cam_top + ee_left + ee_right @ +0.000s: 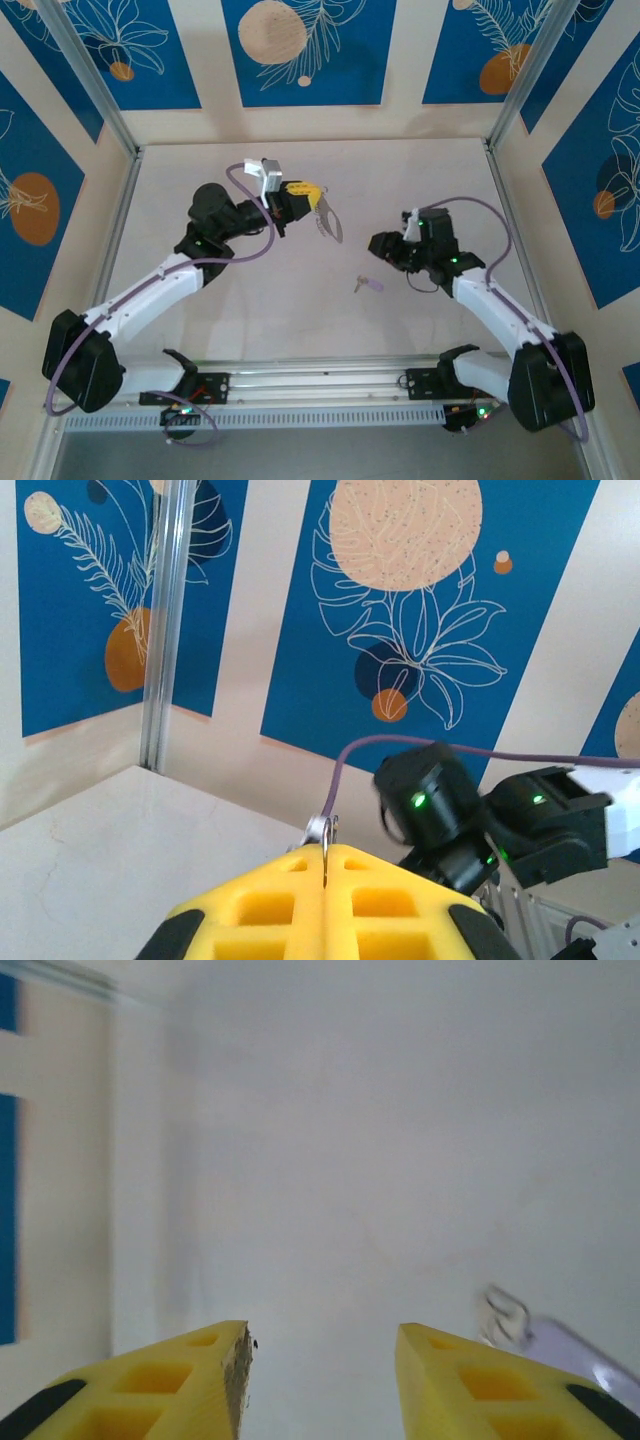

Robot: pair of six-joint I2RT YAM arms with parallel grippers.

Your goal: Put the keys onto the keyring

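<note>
My left gripper (300, 193) hangs above the table's middle, shut on the keyring (327, 222), a pale silvery loop hanging down to its right. In the left wrist view the yellow fingers (260, 910) press together on the ring's thin edge (327, 842). The key (367, 284), small with a lilac head, lies flat on the table, below and left of my right gripper (384, 245). In the right wrist view that gripper (322, 1348) is open with nothing between its fingers. The key (560, 1345) lies just beyond the right finger, blurred.
A metal frame post (165, 620) and blue patterned walls (300, 50) enclose the pale table (300, 310). The right arm's black wrist (440, 805) sits close in front of the left gripper. A rail (320, 385) runs along the near edge.
</note>
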